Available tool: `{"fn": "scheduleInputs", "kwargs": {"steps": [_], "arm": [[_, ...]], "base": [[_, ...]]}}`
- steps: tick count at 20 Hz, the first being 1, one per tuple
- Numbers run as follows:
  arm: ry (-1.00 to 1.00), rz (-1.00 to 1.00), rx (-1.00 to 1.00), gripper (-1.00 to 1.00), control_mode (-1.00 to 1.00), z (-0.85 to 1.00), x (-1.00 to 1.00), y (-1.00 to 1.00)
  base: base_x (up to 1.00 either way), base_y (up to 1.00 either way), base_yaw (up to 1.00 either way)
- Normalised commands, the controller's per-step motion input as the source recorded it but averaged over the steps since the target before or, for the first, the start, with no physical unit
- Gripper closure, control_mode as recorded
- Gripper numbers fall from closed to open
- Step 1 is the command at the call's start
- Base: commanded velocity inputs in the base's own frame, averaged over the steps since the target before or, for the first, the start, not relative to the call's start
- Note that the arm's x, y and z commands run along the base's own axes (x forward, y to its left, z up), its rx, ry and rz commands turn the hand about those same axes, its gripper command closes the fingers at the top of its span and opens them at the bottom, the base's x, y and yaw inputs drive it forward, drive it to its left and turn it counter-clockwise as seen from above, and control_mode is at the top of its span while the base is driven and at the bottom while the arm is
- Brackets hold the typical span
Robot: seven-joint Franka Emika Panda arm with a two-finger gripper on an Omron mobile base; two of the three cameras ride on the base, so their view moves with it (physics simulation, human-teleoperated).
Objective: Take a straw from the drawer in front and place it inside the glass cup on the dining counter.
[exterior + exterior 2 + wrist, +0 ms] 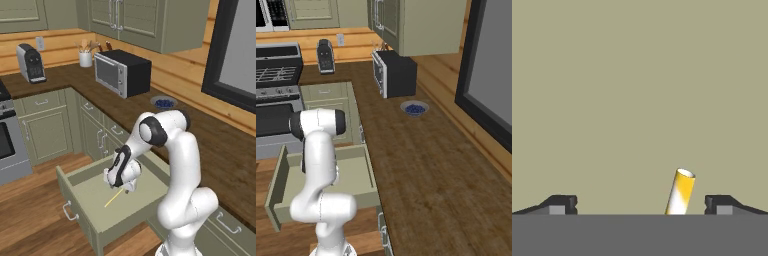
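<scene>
Pincer (640,204) spread wide, down inside the pulled-out drawer (95,212), grasping nothing. Straw (681,192) lying flat on the drawer bottom between the two fingertips (562,204), closer to one of them, touched by neither. In the left base view, hand just over the straw's upper end, the rest of the straw (113,199) slanting out toward the drawer front. Silver bar handle (69,212) on that front. No readable writing or brand anywhere.

Farther back, on the dark wood worktop (210,145): small bowl of blue berries (163,103), then a black-and-silver microwave (122,72), a white pot of utensils (85,58), a coffee machine (31,63) in the corner. Stove (276,80) at the far left. Nothing lying across the straw.
</scene>
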Motion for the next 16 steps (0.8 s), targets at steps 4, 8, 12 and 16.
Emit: {"fn": "scheduleInputs", "kwargs": {"steps": [4,8,12,16], "arm": [[0.00,-0.08,0.00,-1.00,-1.00,-0.36,0.00,0.00],[0.00,-0.08,0.00,1.00,-1.00,-0.27,-0.11,0.00],[0.00,-0.07,0.00,1.00,-1.00,-0.19,-0.22,0.00],[0.00,-0.07,0.00,1.00,-1.00,-0.07,-0.15,0.00]], "base": [[0.00,0.00,0.00],[0.00,0.00,0.00],[0.00,0.00,0.00],[0.00,0.00,0.00]]}}
